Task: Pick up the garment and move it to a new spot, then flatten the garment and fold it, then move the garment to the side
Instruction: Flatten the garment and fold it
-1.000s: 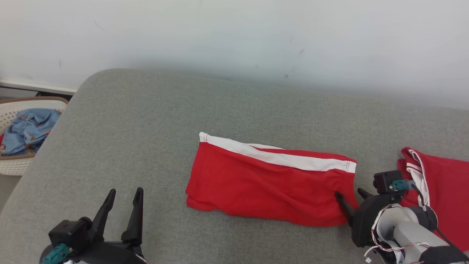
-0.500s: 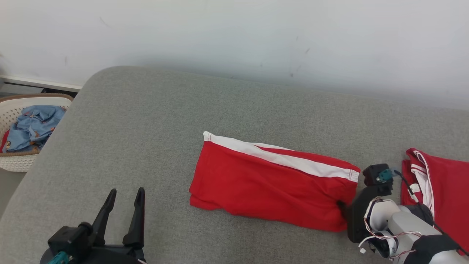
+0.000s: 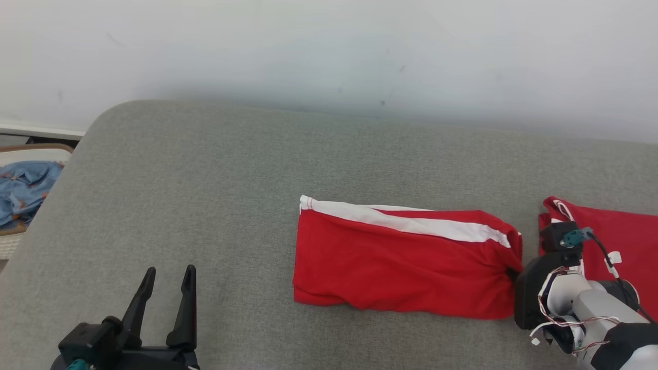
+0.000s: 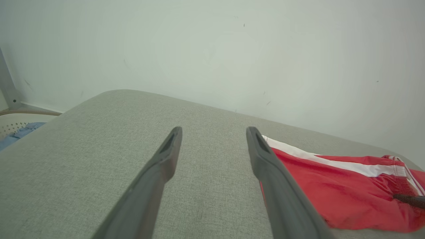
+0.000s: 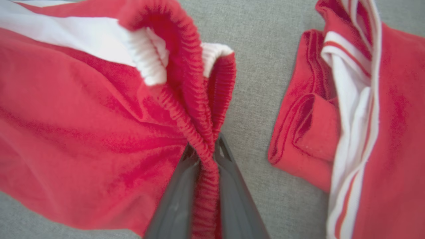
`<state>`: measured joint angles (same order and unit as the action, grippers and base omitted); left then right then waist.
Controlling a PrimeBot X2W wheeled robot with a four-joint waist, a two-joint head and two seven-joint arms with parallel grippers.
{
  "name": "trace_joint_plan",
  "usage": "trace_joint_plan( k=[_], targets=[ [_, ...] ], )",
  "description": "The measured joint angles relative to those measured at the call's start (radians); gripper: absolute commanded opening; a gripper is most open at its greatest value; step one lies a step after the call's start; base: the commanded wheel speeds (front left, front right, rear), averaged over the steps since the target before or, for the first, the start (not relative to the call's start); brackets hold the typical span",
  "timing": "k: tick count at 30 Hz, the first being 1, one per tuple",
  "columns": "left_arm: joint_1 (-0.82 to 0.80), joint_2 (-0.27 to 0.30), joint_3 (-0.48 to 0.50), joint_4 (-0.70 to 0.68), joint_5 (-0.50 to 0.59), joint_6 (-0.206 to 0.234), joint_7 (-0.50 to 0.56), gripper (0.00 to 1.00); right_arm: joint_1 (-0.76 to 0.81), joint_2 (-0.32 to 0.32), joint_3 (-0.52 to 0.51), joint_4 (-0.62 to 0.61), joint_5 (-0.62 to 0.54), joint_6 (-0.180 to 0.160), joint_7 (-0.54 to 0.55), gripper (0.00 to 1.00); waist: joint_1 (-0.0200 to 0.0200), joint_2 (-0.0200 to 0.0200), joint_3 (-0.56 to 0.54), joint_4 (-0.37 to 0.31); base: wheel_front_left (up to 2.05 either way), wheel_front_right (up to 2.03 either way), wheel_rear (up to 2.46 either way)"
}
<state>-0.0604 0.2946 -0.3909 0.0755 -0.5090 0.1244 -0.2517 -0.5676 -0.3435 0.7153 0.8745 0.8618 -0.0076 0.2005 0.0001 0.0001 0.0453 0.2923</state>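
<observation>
The folded red garment with a white stripe (image 3: 406,267) lies flat on the grey fabric cushion (image 3: 205,195), a little right of the middle. The right gripper (image 3: 511,272) is at its right end. Its dark fingers (image 5: 176,205) are clamped on the red elastic waistband (image 5: 186,79), which bunches between them. Near it on the right lies a second red garment with white trim (image 3: 617,236), not touching it. The left gripper (image 3: 170,270) hangs at the near left over bare cushion, fingers spread, holding nothing. A blue cloth (image 3: 23,187) is at the far left.

red shorts (image 3: 401,267), white side stripe, folded flat lengthwise on grey cushion (image 3: 205,180); elastic waistband end at the right bunched and puckered.
</observation>
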Motion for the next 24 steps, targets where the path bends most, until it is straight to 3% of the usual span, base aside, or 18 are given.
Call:
trace_joint_plan(
  k=[6, 16, 24],
  targets=[
    [0.007, -0.002, 0.005, -0.007, 0.006, 0.000, 0.004, 1.00, -0.001, 0.008, -0.020, -0.005, 0.009, 0.013, -0.028, 0.00, 0.0000, 0.0000, -0.006, -0.032, 0.00, 0.00, 0.00],
    [0.008, -0.017, -0.001, -0.003, 0.007, 0.000, 0.023, 1.00, 0.001, 0.054, -0.046, -0.117, 0.080, 0.087, -0.046, 0.00, 0.0000, 0.0000, -0.014, -0.051, 0.00, 0.00, 0.00],
    [0.008, -0.041, -0.019, 0.010, 0.007, 0.000, 0.033, 1.00, 0.002, 0.105, -0.025, -0.223, 0.121, 0.106, -0.005, 0.00, -0.0001, 0.0000, -0.036, -0.047, 0.00, 0.00, 0.00]
  ],
)
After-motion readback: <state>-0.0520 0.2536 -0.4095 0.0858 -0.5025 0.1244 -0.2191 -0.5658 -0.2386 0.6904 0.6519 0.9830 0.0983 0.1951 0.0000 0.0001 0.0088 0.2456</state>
